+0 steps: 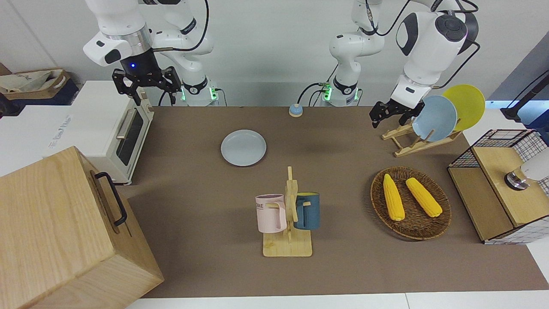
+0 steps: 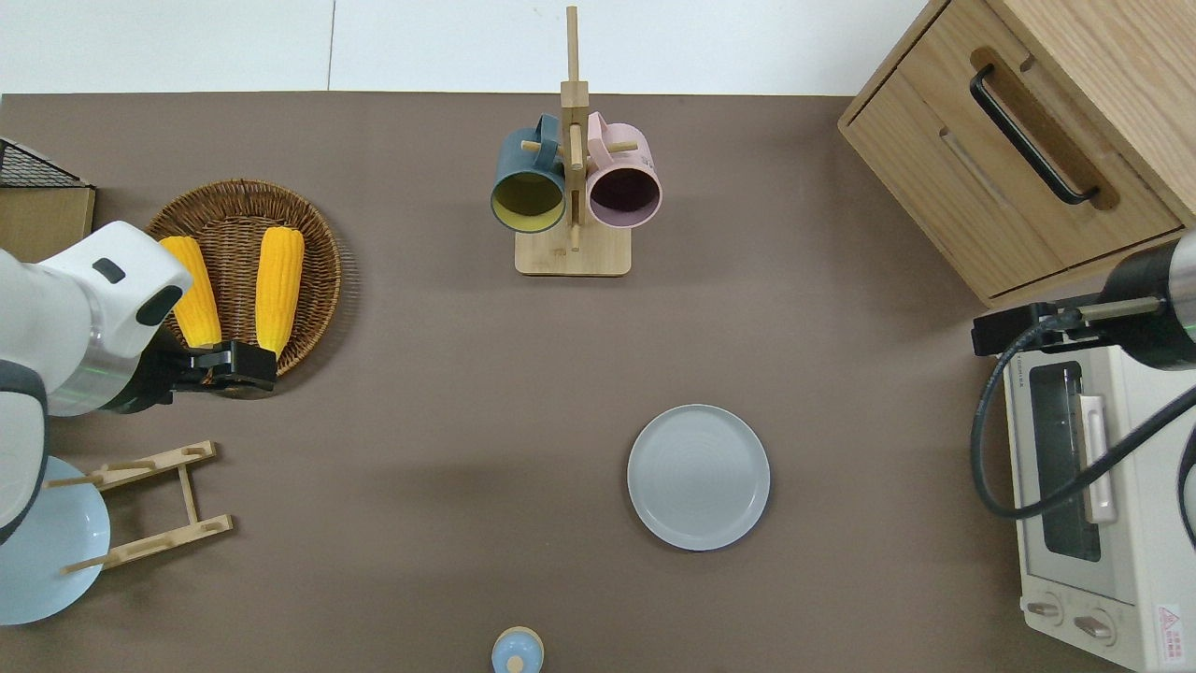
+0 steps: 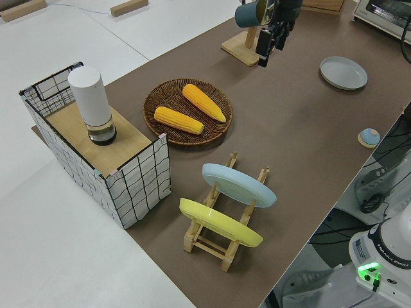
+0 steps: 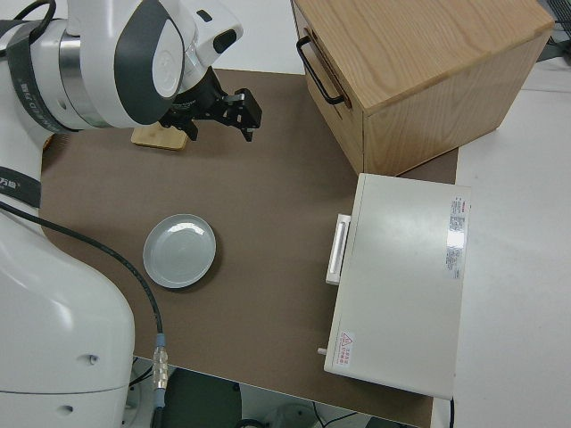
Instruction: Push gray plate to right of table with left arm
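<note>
The round pale gray plate lies flat on the brown-matted table, rim up, with no long axis, toward the right arm's end. The left arm's black two-finger gripper hangs over the wicker basket's edge, fingers parted, holding nothing. The right arm is parked.
</note>
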Action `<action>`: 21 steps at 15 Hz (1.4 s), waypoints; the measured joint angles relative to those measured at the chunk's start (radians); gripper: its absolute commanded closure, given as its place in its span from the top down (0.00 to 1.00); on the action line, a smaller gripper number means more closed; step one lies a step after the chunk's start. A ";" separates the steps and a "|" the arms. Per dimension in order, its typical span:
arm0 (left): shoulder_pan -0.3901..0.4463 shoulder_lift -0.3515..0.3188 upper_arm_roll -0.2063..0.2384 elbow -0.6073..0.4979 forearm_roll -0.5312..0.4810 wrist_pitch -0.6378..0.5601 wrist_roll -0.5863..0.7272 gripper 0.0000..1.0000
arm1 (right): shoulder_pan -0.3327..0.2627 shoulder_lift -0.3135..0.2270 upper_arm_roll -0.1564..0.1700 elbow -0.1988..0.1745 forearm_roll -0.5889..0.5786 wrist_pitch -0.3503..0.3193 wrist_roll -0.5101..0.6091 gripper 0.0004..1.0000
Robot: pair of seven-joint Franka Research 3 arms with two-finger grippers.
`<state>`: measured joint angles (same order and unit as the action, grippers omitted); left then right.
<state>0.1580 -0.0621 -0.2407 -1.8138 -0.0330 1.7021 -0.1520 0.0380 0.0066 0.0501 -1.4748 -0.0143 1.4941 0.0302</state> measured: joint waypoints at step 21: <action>-0.033 -0.005 0.143 0.135 -0.019 -0.130 0.219 1.00 | 0.000 0.000 0.000 0.000 0.000 0.000 0.000 0.98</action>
<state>0.1249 -0.0668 -0.0979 -1.6784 -0.0523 1.5717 0.0670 0.0380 0.0066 0.0501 -1.4748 -0.0143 1.4941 0.0302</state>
